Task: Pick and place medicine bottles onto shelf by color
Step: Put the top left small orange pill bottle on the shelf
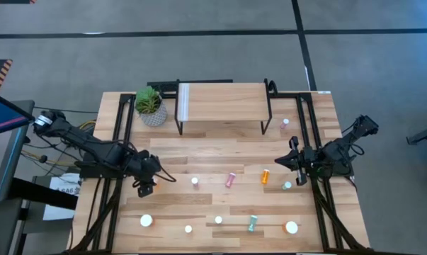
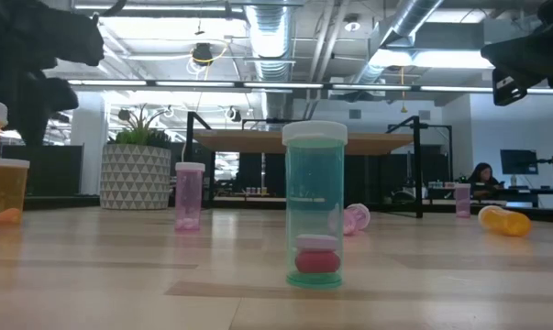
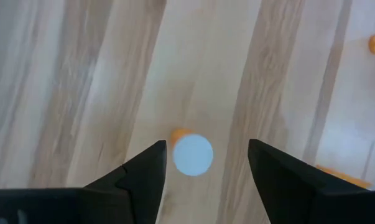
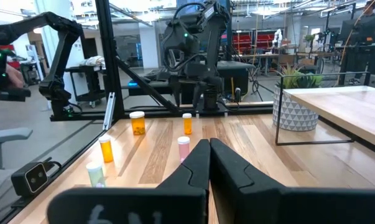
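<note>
Several small white-capped medicine bottles stand or lie on the wooden table, among them a pink one (image 1: 231, 179) and an orange one (image 1: 265, 176) lying on their sides and a teal one (image 2: 315, 206) upright. The light-wood shelf (image 1: 224, 99) stands at the far middle on black legs. My left gripper (image 1: 145, 188) is open and points down over a small upright orange bottle (image 3: 192, 154). Its fingers stand on either side of the white cap, apart from it. My right gripper (image 1: 292, 160) is shut and empty at the right, above the table.
A green plant in a white patterned pot (image 1: 151, 106) stands left of the shelf. A pink bottle (image 1: 285, 122) stands by the shelf's right leg. Wide orange bottles stand near the front edge, at left (image 1: 146, 220) and at right (image 1: 291, 227). Black frame rails run along both table sides.
</note>
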{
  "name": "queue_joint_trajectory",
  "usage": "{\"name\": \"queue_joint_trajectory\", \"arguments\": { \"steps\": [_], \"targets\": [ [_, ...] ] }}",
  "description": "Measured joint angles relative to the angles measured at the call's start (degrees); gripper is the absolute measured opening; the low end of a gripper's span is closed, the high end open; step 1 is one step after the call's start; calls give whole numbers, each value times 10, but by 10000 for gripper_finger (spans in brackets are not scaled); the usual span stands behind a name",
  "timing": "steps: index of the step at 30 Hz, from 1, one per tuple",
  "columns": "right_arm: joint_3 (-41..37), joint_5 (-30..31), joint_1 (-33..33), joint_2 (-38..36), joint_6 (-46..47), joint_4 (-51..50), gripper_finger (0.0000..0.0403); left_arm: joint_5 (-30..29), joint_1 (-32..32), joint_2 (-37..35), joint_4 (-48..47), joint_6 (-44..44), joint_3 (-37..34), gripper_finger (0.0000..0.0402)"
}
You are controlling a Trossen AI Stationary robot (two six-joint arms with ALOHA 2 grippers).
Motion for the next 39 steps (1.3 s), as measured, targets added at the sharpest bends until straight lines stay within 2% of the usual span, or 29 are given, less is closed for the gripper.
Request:
{"name": "queue_joint_trajectory", "arguments": {
  "steps": [13, 17, 25, 33, 39],
  "targets": [
    [0, 0, 0, 0, 0, 0, 28, -43, -23, 0, 1, -4, -1, 213],
    [0, 0, 0, 0, 0, 0, 27, -57, -29, 20, 2, -3, -1, 213],
    [0, 0, 0, 0, 0, 0, 27, -37, -32, 86, 12, -3, -1, 213],
    [0, 0, 0, 0, 0, 0, 28, -37, -32, 100, 12, -2, -1, 211],
    [0, 0, 0, 0, 0, 0, 27, -25, -31, 100, 12, -1, -1, 177]
  ]
}}
